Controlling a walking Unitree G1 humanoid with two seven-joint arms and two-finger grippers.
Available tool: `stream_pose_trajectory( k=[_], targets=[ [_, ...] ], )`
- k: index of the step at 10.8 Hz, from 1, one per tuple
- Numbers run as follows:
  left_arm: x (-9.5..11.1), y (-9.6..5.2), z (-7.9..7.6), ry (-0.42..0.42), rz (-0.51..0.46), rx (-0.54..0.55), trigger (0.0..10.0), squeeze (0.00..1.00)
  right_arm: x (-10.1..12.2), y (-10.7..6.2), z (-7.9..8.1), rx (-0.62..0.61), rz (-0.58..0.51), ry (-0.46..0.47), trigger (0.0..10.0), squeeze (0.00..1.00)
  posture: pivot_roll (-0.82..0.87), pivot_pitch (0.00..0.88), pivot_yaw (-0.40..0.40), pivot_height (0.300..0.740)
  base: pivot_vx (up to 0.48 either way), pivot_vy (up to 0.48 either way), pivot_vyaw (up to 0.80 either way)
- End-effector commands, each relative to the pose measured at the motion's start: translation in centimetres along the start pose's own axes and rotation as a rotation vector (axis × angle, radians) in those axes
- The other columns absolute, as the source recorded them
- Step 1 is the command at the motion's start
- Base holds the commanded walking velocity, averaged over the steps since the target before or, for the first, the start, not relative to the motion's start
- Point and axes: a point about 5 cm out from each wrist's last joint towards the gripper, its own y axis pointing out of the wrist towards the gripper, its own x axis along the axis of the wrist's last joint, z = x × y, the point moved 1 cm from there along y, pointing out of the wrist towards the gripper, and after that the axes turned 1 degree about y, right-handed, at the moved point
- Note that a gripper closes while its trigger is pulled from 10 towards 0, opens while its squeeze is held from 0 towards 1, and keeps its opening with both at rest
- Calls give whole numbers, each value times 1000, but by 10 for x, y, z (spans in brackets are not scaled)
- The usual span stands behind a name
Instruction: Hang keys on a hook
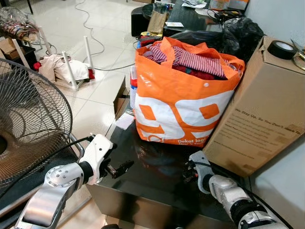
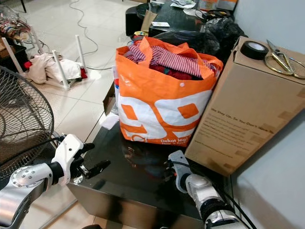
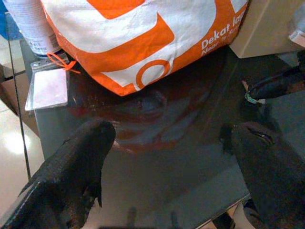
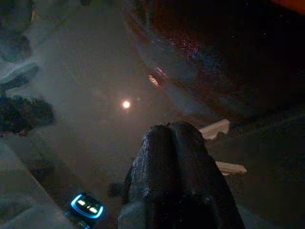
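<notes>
The keys [image 4: 215, 128], light, stiff and probably slippery metal, seem pinched in my right gripper [image 4: 170, 130], its fingers pressed together well above the black table [image 1: 157, 186] before the orange bag [image 1: 181, 95], a hold better taken at the ring, while my left gripper [image 3: 167, 133] stands wide open

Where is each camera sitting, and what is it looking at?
Left eye view: on the head, looking down at the black table, orange bag and cardboard box; both arms show.
Right eye view: same scene, beside it.
Left wrist view: along the open left gripper toward the bag.
Right wrist view: dark, over the table along the shut right gripper.
Shared: the bag and table.
</notes>
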Motion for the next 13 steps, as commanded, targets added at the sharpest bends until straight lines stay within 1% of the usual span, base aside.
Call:
stream_pose_trajectory(
  k=[1,2,3,4,5,6,7,8,11,12,13],
  targets=[
    [1,2,-1,7,2,-8,10000,416,3,0,-2,-24,-2,-35,0,0,113,0,-74,740,0,0,0],
    [1,1,-1,7,3,-8,10000,420,5,1,-1,-31,-7,-55,2745,0,114,0,-76,740,0,0,0],
    [1,1,-1,6,3,-9,10000,420,8,2,-1,-50,0,-106,10000,0,115,0,-78,740,0,0,0],
    [0,1,-1,5,4,-8,10000,416,7,3,-1,-47,15,-120,10000,380,117,0,-79,740,0,0,0],
    [0,1,-1,4,4,-9,10000,420,6,3,-2,-56,20,-114,10000,1000,118,0,-81,740,0,0,0],
    [0,1,-1,4,4,-9,10000,416,7,3,-4,-68,19,-118,10000,1000,117,0,-80,740,0,0,0],
    [0,1,-1,4,4,-10,10000,420,8,3,-4,-76,19,-121,10000,424,115,0,-79,740,0,0,0],
    [0,2,-1,7,6,-13,10000,420,9,3,-5,-83,24,-120,10000,0,112,0,-78,740,0,0,0],
    [1,4,-1,8,5,-18,10000,416,6,4,-5,-112,46,-73,10000,0,107,0,-79,740,0,0,0],
    [1,4,-1,8,4,-19,10000,416,3,5,-4,-120,61,-77,9451,0,108,0,-80,740,0,0,0],
    [1,5,0,9,4,-19,10000,420,2,5,-4,-127,66,-77,3412,0,110,0,-81,740,0,0,0]
  ],
)
